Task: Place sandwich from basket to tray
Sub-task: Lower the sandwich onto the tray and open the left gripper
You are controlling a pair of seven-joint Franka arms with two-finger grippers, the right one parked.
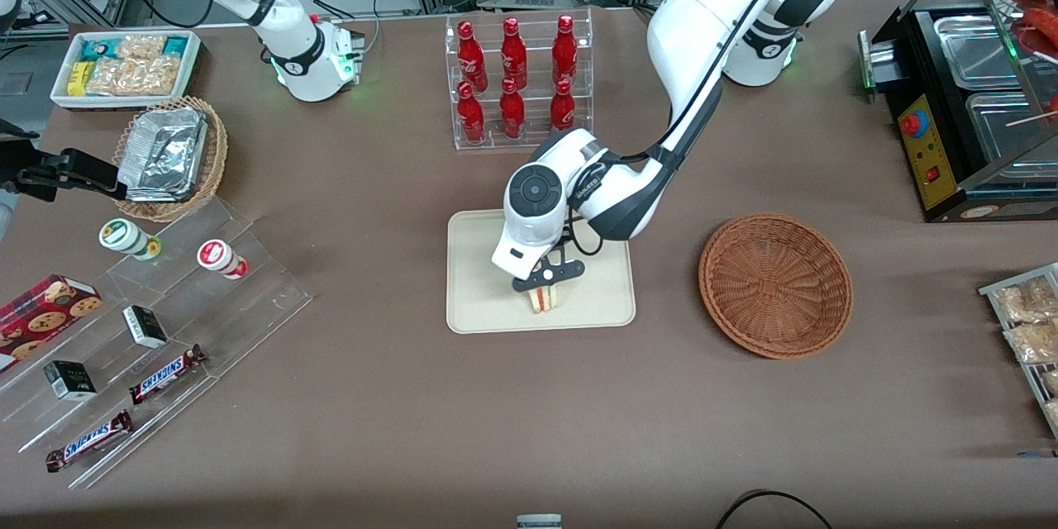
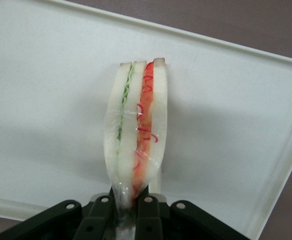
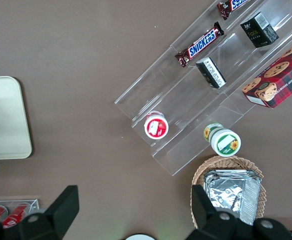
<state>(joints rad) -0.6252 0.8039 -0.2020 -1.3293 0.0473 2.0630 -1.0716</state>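
Front view, claw (image 1: 546,288): over the tray (image 1: 479,297), clamped on the sandwich (image 1: 543,298), which hangs cut edge down at the tray's surface; contact unclear.
Front view, basket (image 1: 775,285): on the brown table (image 1: 397,397), beside the tray toward the working arm's end, nothing in it.
Left wrist view, claw (image 2: 128,210): black fingers (image 2: 100,217) pinch the wrapped tip of the sandwich (image 2: 135,135).
Left wrist view, sandwich: green and red filling stripes face the camera, the cream tray (image 2: 236,125) beneath.
Right wrist view, tray (image 3: 3,120): only one end with two rounded corners shows, bare, on the table (image 3: 75,60).
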